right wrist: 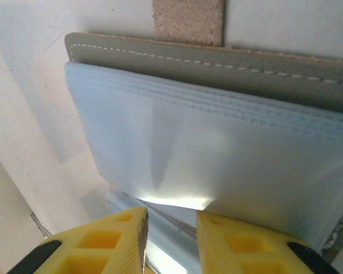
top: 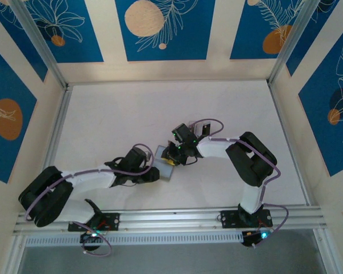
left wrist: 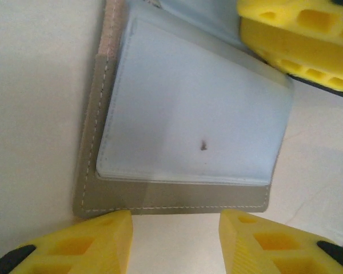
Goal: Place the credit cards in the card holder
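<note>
- Left gripper [left wrist: 174,242] is hovering at eight o'clock of the card holder [left wrist: 188,131], with its jaws standing apart.
- Right gripper [right wrist: 171,237] is part open at the card holder's pale inner flap.

The left arm [top: 88,180] and right arm [top: 217,147] are glossy white links joined by bulky black housings, each trailed by a looping lilac cable [top: 208,120] (small green lights [top: 95,231] glow at the bases [top: 248,220], toward 7 and 5 o'clock in the top view). The jaws of the left gripper [left wrist: 176,228] and right gripper [right wrist: 171,222] are bright yellow, moulded with hollow cells and backed by black mounts.
</note>
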Robot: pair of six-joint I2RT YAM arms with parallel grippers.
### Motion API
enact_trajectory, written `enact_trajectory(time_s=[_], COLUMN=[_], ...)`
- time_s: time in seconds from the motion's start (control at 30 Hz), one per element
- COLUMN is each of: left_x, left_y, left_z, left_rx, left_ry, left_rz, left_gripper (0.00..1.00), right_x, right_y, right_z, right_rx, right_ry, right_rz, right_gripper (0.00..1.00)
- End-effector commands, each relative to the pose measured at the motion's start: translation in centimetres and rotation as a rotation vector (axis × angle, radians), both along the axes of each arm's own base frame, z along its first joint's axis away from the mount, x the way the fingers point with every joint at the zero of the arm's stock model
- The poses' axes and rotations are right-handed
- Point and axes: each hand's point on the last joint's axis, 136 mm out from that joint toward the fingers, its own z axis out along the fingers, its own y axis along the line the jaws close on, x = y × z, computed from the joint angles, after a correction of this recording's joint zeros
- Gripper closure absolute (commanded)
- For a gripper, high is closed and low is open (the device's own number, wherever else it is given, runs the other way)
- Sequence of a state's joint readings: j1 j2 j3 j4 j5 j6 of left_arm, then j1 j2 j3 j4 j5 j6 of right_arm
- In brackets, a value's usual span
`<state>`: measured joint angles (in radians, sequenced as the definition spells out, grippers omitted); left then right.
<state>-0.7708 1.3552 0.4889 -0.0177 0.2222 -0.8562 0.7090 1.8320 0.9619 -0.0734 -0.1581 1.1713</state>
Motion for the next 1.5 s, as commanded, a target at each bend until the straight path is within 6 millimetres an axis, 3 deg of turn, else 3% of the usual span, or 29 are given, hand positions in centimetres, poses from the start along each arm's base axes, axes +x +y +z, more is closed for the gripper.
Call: enact_trajectory(time_s=[0.0, 0.3, 0.73, 0.83, 1.13, 1.47], left_x=[1.1, 3.3, 6.6, 7.2, 7.8, 9.9], left_y=[-1.1, -1.8, -2.8, -2.7, -3.1, -4.6], left_z=[0.1, 1.8, 3.7, 3.3, 2.4, 2.6], left_rx=[-0.005, -0.002, 0.043, 0.058, 0.072, 0.083], left_ry=[-0.025, -0.094, -0.155, -0.155, -0.157, -0.172], left_rz=[0.009, 0.036, 0.043, 0.053, 0.038, 0.010], left_gripper=[0.56, 0.56, 0.54, 0.55, 0.55, 0.55], right_x=[-2.3, -2.7, -2.6, -2.1, 2.4, 5.1], right_y=[-3.9, -3.7, -3.3, -4.2, -6.8, -6.3], right_z=[-6.2, -6.3, -4.6, -3.4, 3.3, 4.3], right_rx=[-0.205, -0.203, -0.183, -0.244, -0.427, -0.424], right_ry=[0.118, 0.119, 0.083, 0.040, -0.170, -0.216], right_rz=[-0.040, -0.010, 0.040, 0.048, 0.094, 0.171], right_gripper=[0.69, 0.69, 0.63, 0.61, 0.48, 0.49])
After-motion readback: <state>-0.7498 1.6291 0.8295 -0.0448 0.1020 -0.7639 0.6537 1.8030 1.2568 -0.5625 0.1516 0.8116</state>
